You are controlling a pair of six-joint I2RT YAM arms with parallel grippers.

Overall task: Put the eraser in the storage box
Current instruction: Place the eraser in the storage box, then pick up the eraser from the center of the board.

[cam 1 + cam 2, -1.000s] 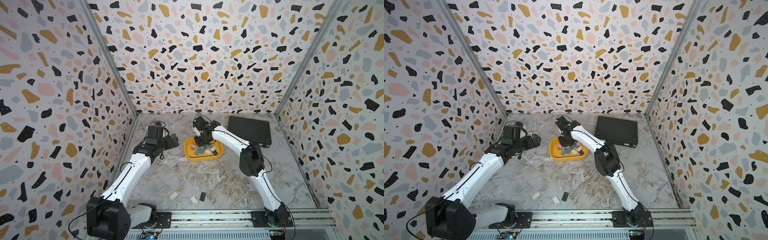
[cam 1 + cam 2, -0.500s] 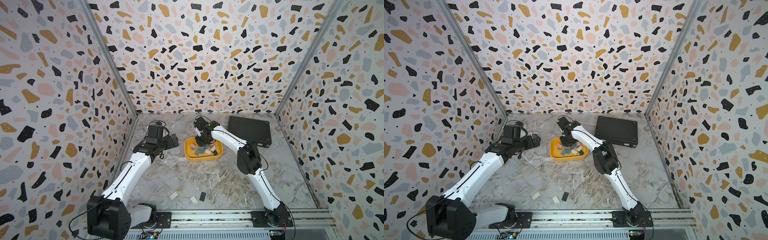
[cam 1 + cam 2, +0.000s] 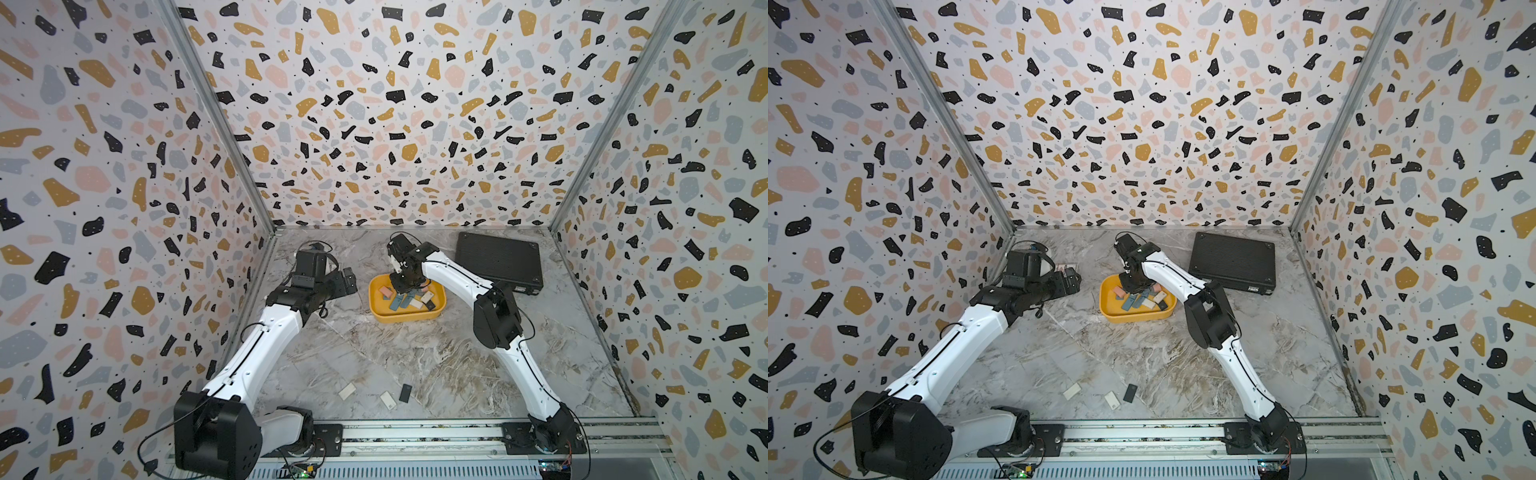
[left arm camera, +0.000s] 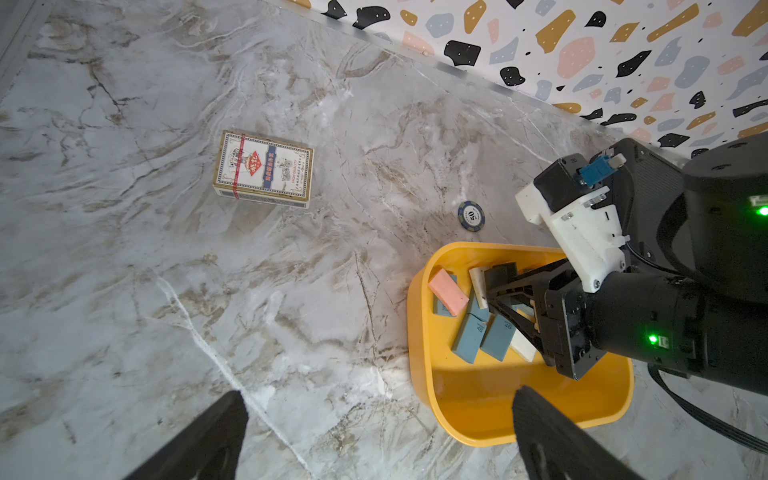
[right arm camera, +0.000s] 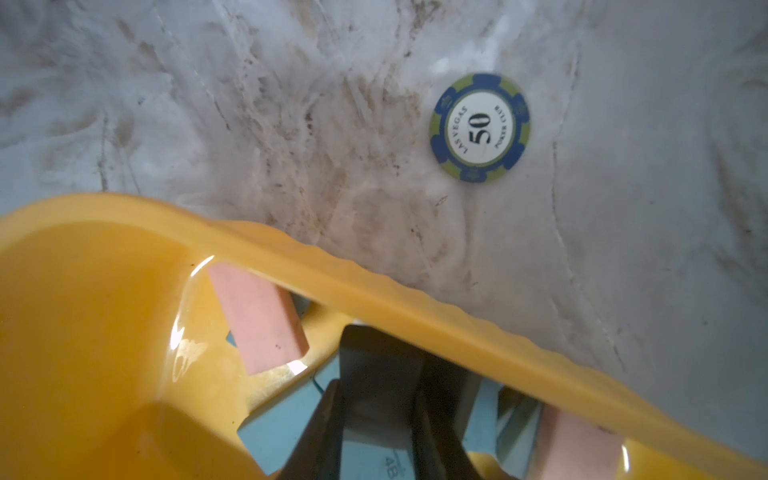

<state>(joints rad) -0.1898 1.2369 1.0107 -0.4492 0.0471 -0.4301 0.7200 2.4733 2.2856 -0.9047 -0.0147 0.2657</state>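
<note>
The storage box (image 3: 405,319) is a shallow yellow tub in mid-table, seen in both top views (image 3: 1133,319). Several pink, blue-grey and white erasers (image 4: 448,291) lie inside it. My right gripper (image 3: 405,284) reaches down into the box, shut on a dark grey eraser (image 5: 378,370) that stands between its fingers (image 5: 320,432) just inside the far wall (image 5: 374,270). The left wrist view shows the same eraser (image 4: 500,272) at the fingertips. My left gripper (image 3: 347,283) hovers left of the box, open and empty (image 4: 374,440).
Three loose erasers lie near the front rail: two white (image 3: 347,390) (image 3: 387,400) and a black one (image 3: 405,392). A black latched case (image 3: 498,262) sits at the back right. A card pack (image 4: 264,168) and a poker chip (image 5: 480,126) lie behind the box.
The right arm's elbow has swung a little to the left while its gripper stays inside the box. The left arm has not moved.
</note>
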